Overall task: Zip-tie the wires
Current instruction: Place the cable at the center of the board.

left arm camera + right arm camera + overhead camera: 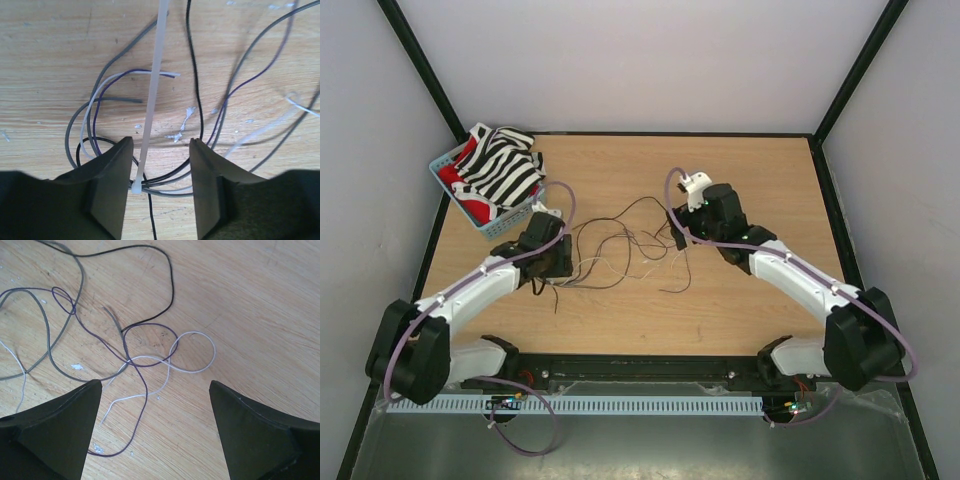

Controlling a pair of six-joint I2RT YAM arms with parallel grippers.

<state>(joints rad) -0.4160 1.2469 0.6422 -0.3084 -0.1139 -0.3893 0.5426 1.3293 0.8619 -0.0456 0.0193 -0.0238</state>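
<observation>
Left fingers (107, 195) part-spread, pinching nothing; the zip tie (154, 90) lies between them, its head where the wires (195, 75) converge. Right fingers (250, 430) spread wide over loose strands on the surface (260, 310). Wires likely light, floppy, slippery: grip at the tie.

High rear overview; two wrist views close over the same wires (625, 248).

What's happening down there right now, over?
Left hand open around zip tie and wires. Right hand open, empty, hovering over them. Basket at far-left corner, not obstructing.
</observation>
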